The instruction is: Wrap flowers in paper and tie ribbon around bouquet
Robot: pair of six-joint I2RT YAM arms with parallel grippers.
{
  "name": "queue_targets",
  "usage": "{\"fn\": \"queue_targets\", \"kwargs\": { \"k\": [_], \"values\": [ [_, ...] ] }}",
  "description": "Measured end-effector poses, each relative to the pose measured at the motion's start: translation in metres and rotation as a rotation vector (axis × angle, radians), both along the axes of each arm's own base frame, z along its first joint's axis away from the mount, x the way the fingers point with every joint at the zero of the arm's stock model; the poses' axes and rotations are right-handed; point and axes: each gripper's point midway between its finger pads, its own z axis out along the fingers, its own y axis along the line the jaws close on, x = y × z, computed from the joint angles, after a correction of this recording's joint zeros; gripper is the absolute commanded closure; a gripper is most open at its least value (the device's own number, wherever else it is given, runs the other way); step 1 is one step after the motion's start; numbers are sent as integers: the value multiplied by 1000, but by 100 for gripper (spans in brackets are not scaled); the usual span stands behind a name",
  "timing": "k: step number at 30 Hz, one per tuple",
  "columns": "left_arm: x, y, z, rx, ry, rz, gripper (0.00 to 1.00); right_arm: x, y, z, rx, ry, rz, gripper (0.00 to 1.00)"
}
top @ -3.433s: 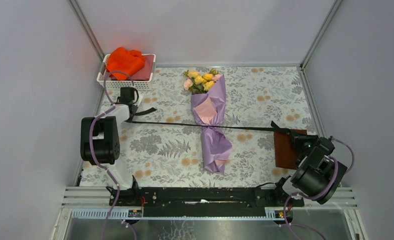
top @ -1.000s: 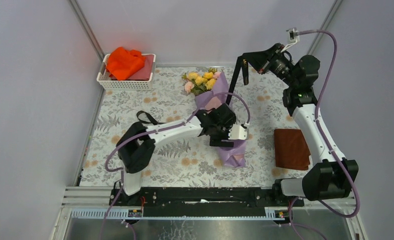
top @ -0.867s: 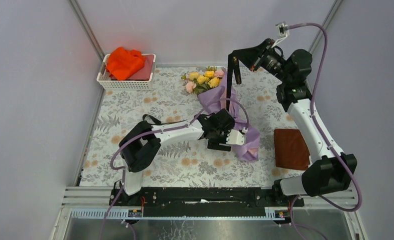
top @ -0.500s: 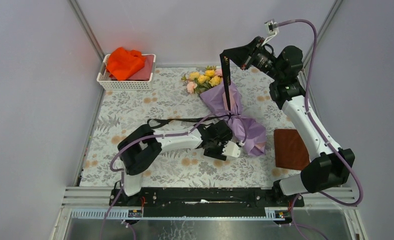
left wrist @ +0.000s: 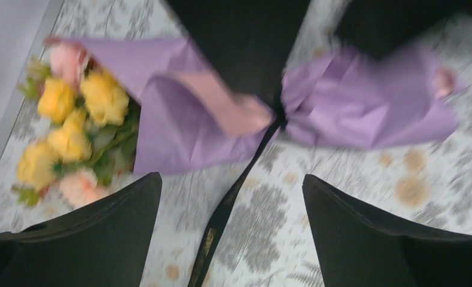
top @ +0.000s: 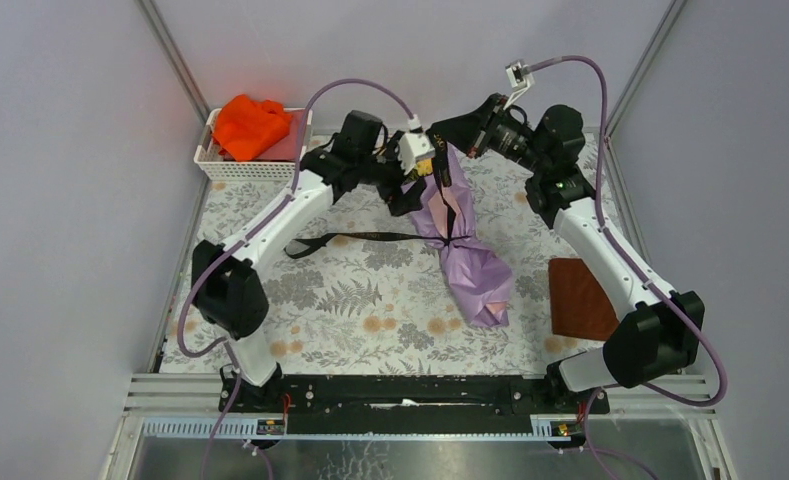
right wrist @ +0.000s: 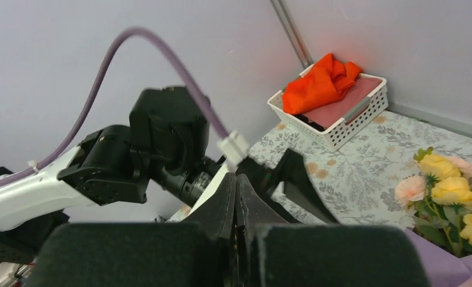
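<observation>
A floral-printed surface (top: pixel 350 300) seen from above, with two robot arms rising from its near edge.

Nearest, at the right, a brown square pad (top: pixel 580 298) lies flat just beside the bouquet's tail. The bouquet (top: pixel 475 275) lies slantwise at mid-surface, crumpled tail toward the arms and blooms toward the far wall. Its lavender paper (left wrist: pixel 371 113) is fully closed around the stems, so the wrapping looks done.

A black ribbon (top: pixel 370 238) cinches the narrow waist of the cone. One tail trails flat to the left across the surface. The other rises toward the far side. A first knot but no bow shows, so the tying appears only partly done.

Farther back, the left end effector (left wrist: pixel 230 185) hovers above the waist, fingers spread wide and holding nothing. The right end effector (right wrist: pixel 236 191) is pinched fully closed. The overhead view suggests it grips the raised ribbon tail, though its own camera does not show the ribbon.

The yellow and pink flowers (left wrist: pixel 72 131) sit at the cone's far mouth, partly hidden overhead by the left arm.

The two end effectors crowd close together there, and nothing pins the bouquet against a pull.

In the far left corner, a white basket (top: pixel 232 165) holds an orange cloth (top: pixel 250 122), well apart.
</observation>
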Motion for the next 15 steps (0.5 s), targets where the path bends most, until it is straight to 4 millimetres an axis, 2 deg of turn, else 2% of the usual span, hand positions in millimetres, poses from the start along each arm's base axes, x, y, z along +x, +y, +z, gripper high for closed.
{"fn": "queue_targets", "kwargs": {
  "k": [2, 4, 8, 12, 15],
  "values": [
    [7, -23, 21, -82, 23, -5, 2, -4, 6, -2, 1, 5, 17, 100],
    [12, -44, 30, -145, 73, -24, 1, -6, 7, 6, 17, -24, 16, 100],
    [18, -68, 22, -208, 177, -47, 6, -11, 5, 11, 23, -39, 17, 100],
    [18, -78, 15, -240, 259, -56, 10, -15, 5, 10, 22, -38, 23, 100],
    [11, -85, 22, -285, 307, -88, 23, -18, 4, 7, 21, -33, 26, 100]
  ]
}}
